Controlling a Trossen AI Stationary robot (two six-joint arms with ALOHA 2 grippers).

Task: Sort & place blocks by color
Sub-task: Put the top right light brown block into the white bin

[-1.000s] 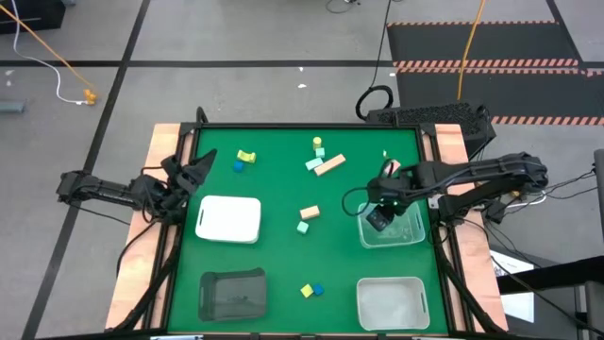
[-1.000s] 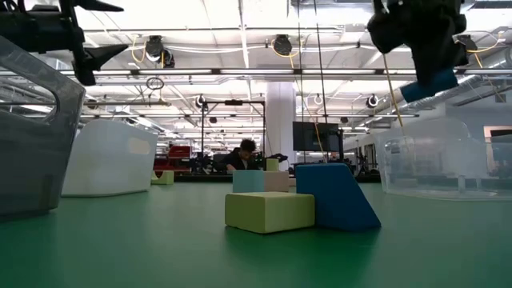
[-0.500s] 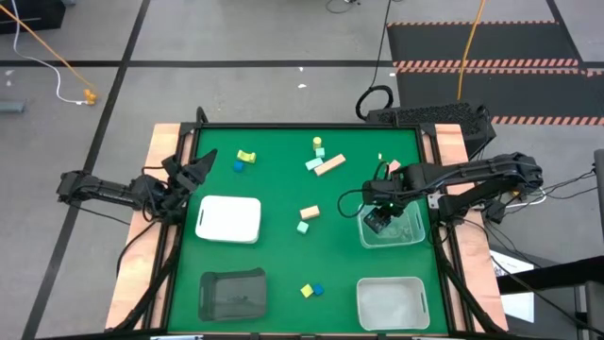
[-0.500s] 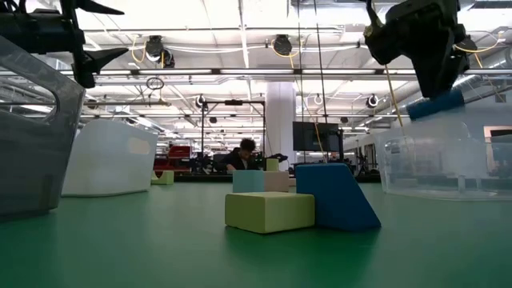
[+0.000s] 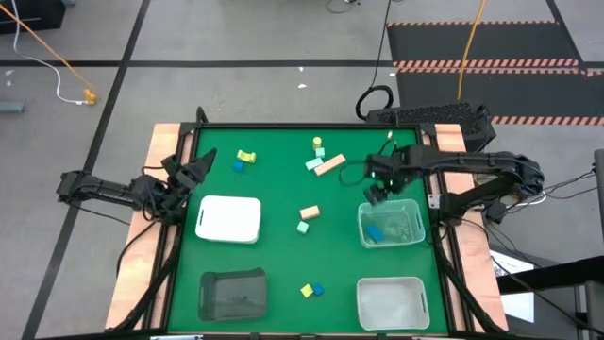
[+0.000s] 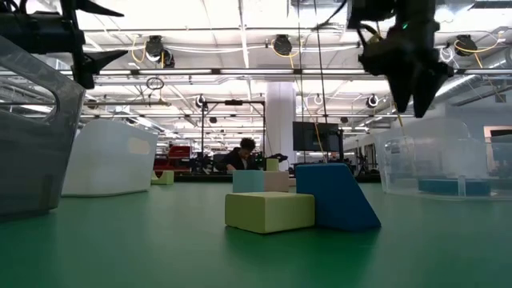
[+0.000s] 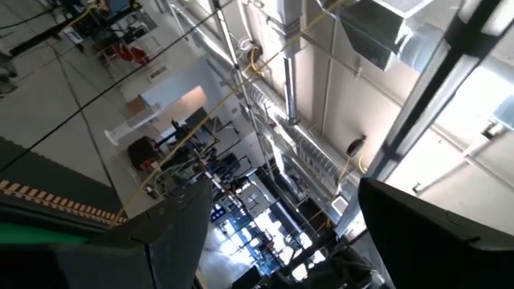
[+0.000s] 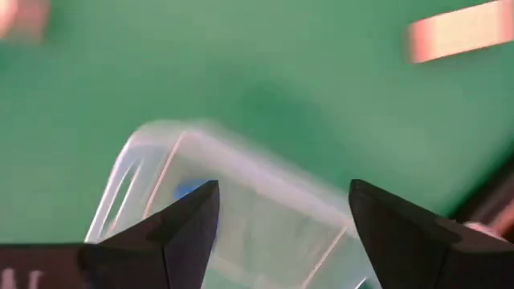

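High view: right fingers (image 5: 375, 194) spread above clear bin (image 5: 411, 238) holding blue block (image 5: 375, 232).

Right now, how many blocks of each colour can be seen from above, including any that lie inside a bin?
yellow blocks: 3
blue blocks: 3, one of them inside the clear bin
mint blocks: 3, the last one hard to tell
salmon blocks: 2
Total: 11

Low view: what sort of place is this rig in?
Probably a large robotics lab or workshop: exposed ceiling pipes, hanging round lights, a person at a distant bench, beyond the green-topped table.
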